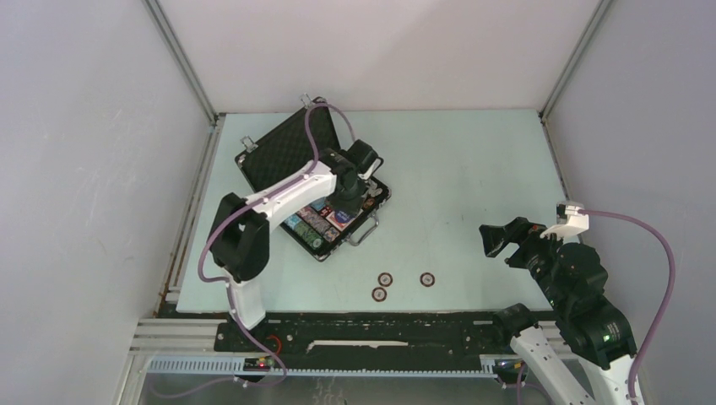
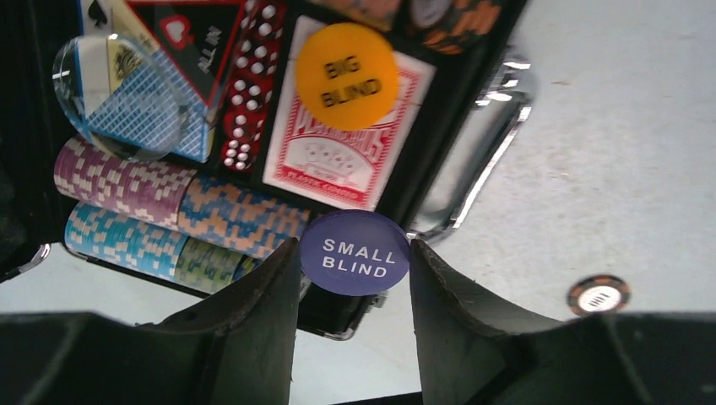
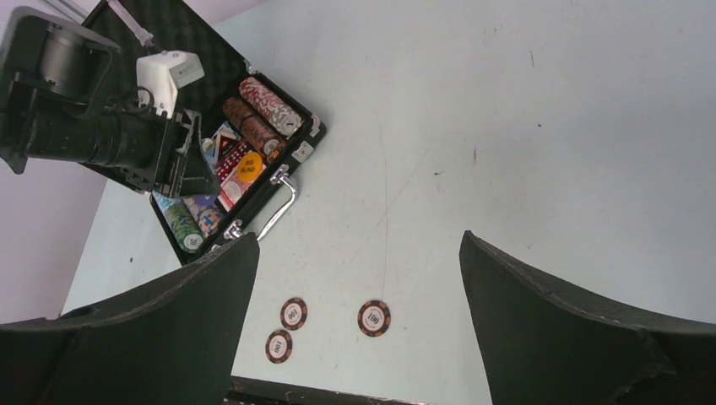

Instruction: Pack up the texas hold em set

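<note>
The black briefcase [image 1: 283, 152] lies open at the back left, with rows of chips [image 2: 169, 202], a red card deck [image 2: 321, 160], an orange BIG BLIND button [image 2: 346, 76], red dice [image 2: 249, 84] and a triangular ALL IN marker [image 2: 190, 42] inside. My left gripper [image 1: 350, 202] hovers over the case's front edge, shut on the blue SMALL BLIND button [image 2: 355, 253]. My right gripper [image 1: 498, 240] is open and empty, above the table at the right. Three loose 100 chips [image 1: 385, 278] lie on the table near the front.
The case's silver handle [image 2: 473, 169] juts toward the table's middle. The loose chips [image 3: 373, 318] also show in the right wrist view, between the open fingers [image 3: 194, 312] and below them. One chip [image 2: 599, 295] shows beside the left fingers. White walls enclose the table.
</note>
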Available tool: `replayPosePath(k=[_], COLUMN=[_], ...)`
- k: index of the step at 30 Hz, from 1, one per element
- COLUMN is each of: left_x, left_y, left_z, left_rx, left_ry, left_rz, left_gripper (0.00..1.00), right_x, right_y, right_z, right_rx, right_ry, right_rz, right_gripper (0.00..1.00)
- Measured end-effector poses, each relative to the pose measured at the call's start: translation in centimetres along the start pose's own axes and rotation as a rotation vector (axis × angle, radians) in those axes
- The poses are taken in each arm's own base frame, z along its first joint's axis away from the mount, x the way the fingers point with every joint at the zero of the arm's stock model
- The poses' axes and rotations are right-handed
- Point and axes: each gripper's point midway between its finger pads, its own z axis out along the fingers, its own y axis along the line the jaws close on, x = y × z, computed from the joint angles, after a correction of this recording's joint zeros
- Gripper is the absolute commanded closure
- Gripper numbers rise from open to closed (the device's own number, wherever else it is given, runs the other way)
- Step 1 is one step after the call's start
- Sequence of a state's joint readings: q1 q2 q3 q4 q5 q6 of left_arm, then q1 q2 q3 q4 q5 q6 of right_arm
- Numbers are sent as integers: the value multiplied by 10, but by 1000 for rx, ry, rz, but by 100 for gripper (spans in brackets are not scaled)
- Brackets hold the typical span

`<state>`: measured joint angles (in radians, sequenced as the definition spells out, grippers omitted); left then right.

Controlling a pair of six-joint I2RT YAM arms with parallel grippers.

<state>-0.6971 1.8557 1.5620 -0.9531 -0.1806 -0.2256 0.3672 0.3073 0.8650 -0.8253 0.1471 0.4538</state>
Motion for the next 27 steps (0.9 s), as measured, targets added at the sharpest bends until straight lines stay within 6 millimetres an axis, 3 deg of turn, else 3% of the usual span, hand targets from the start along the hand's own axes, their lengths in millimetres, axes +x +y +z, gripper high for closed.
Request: replayPosePath(k=[5, 14, 18, 21, 27], left_x=[14, 15, 19, 13, -14], left_y=[20, 19, 18, 17, 25], left_z=[14, 42, 54, 51, 17], left_rx=[-33, -42, -43, -35, -18], left_ry=[47, 85, 112, 85, -53], left_rz=[-30, -18, -14, -22, -61], left_gripper=[54, 55, 48, 47, 19], right_x=[0, 0, 0, 0, 1], right_y=[0, 0, 0, 0, 2], right_z=[0, 0, 0, 0, 0], right_rx=[0, -1, -2, -3, -8], right_ry=[0, 1, 1, 1, 7], right_rz=[0, 0, 0, 0, -1], right_gripper=[1, 1, 1, 1, 1])
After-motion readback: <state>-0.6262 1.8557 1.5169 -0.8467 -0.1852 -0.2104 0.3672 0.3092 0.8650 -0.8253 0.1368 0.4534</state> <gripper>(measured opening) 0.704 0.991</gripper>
